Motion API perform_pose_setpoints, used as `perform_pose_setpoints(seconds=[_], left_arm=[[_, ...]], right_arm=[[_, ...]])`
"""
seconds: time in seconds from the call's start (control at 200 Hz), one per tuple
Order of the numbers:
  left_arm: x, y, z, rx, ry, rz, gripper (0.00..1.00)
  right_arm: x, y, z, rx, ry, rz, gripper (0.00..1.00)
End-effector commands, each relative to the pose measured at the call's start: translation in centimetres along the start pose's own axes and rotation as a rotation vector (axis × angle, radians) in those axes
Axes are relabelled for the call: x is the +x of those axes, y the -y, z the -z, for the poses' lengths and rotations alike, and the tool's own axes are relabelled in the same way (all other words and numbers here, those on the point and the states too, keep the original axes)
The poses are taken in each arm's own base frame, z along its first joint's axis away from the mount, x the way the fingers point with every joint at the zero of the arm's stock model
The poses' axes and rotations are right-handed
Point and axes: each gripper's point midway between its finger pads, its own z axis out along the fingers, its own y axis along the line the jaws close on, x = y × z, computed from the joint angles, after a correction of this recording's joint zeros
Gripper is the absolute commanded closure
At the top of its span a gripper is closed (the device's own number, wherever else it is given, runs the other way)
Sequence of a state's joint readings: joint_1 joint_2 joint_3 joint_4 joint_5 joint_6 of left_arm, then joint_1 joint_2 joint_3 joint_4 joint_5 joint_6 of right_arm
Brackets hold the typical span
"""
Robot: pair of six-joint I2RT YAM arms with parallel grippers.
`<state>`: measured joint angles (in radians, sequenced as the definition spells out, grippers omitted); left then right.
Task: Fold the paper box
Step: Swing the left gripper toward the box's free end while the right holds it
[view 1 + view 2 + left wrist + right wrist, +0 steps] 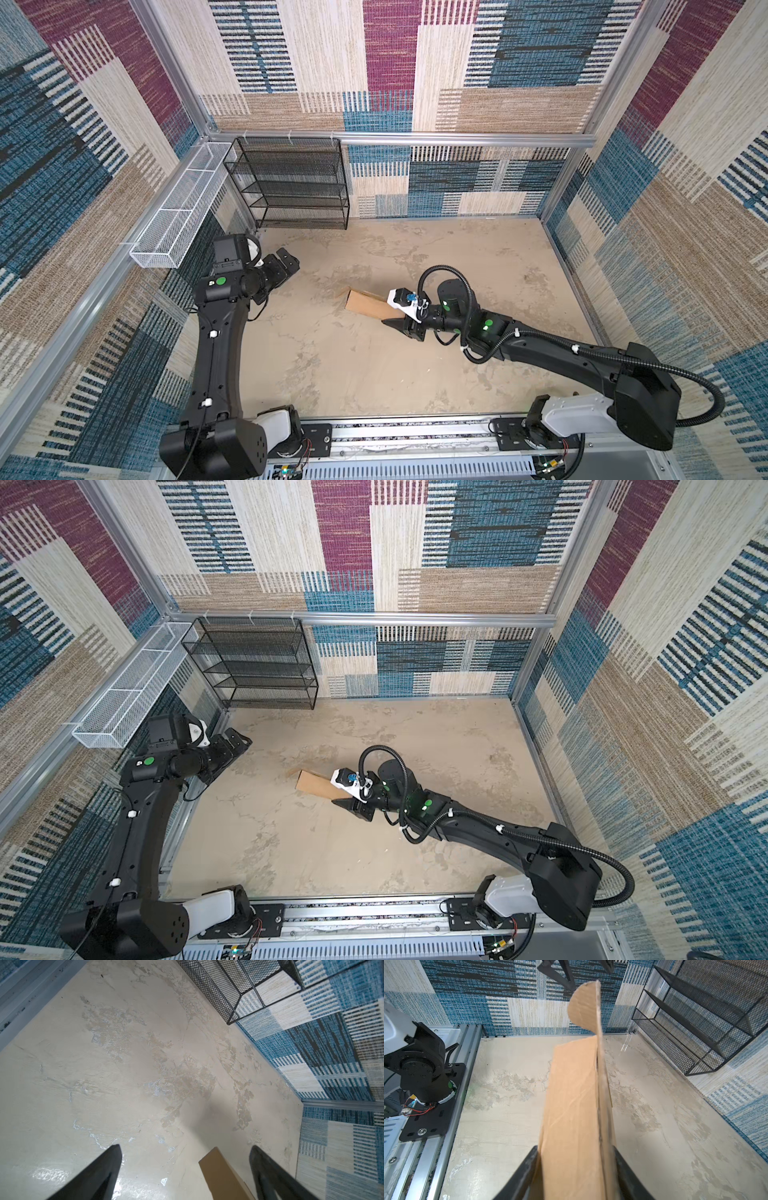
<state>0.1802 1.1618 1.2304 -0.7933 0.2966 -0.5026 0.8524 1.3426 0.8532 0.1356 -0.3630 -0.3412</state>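
Observation:
The paper box (365, 305) (313, 785) is a brown cardboard shape not yet fully folded, near the table's middle. My right gripper (392, 316) (341, 799) is shut on its near end. In the right wrist view the fingers (529, 1159) press both sides of the box (571, 1095), and a rounded flap (583, 1007) sticks out at the far end. My left gripper (289, 261) (240, 739) hangs open at the left, apart from the box. In the left wrist view its jaws (186, 1147) stand wide, with only a far box corner (222, 1174) showing between them.
A black mesh shelf (291, 183) stands at the back left against the wall. A white mesh basket (178, 208) hangs on the left wall rail. The arms' mounting rail (415, 432) runs along the front edge. Patterned walls close in three sides.

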Motion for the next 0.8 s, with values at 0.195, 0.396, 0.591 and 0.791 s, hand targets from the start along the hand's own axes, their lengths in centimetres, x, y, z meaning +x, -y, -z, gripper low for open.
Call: perform_pose_setpoints(seconds=[0.195,0.396,0.591,0.791], left_arm=[[5.1,2.7,1.7,0.144,0.025,-0.312,0.17],[7.1,4.6,2.0,0.176,-0.018,-0.474,0.16],[9.0,5.9,2.0,0.217,-0.091,-0.621,0.18],[10.8,7.2,2.5,0.266,-0.168,-0.731,0.24]], right_arm=[[-0.4,-0.1,-0.5,-0.114,0.021,-0.044,0.69],[1.0,-0.5,-1.1,-0.139,0.008,-0.063,0.69],[1.6,-0.5,-0.7,-0.134,0.012,-0.068,0.69],[2.1,-0.4,-0.5,-0.127,0.010,-0.081,0.70]])
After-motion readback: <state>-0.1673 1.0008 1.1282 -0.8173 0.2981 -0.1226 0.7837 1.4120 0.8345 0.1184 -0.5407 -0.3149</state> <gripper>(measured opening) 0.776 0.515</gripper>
